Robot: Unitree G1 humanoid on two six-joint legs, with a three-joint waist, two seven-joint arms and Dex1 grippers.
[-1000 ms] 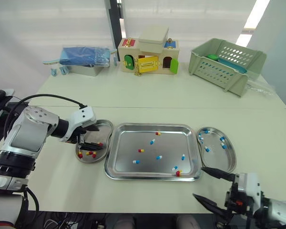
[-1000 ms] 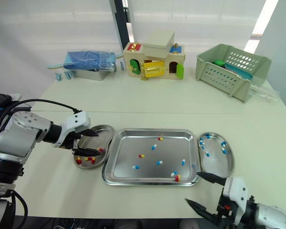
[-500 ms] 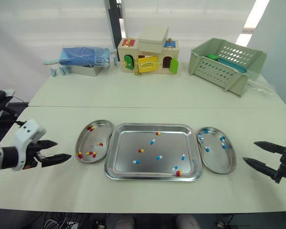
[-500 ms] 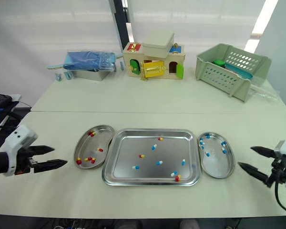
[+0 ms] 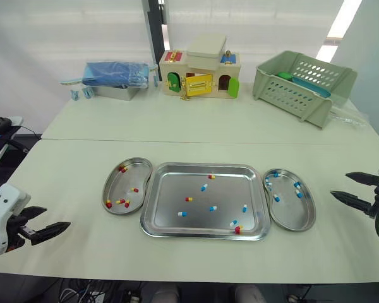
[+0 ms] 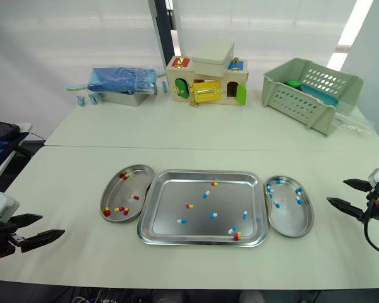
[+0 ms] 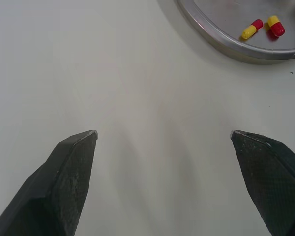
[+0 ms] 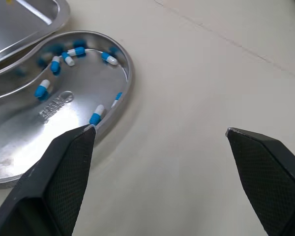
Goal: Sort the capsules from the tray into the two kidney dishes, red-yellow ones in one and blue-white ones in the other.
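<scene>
While both arms wait at the sides, look down from the head first: the tray (image 5: 205, 168) lies in the middle of the table (image 5: 177, 132), its long side running left to right, and there are capsules in it to sort. The left kidney dish (image 5: 134, 173) touches the tray's left edge and has red-yellow ones in it. The right kidney dish (image 5: 294, 214) touches the tray's right edge and has blue-white ones in it. Your left gripper (image 5: 57, 218) hangs at the table's near left corner, well apart from the tray, spread wide and holding nothing. Your right gripper (image 5: 339, 185) hangs by the table's right edge, just past the right dish, also spread wide and holding nothing. I think the right one is nearer to the tray, and a red-yellow capsule (image 5: 237, 230) and a blue-white capsule (image 5: 232, 223) sit close together in the tray's near right corner. From the left wrist, you see two black fingers (image 7: 71, 167) far apart over bare table, with two red-yellow capsules (image 7: 251, 29) inside the dish rim ahead. From the right wrist, the fingers (image 8: 64, 167) are far apart too, and blue-white capsules (image 8: 42, 88) lie in the dish ahead. Some words are stamped into that dish's bottom, but they are too small to read.
</scene>
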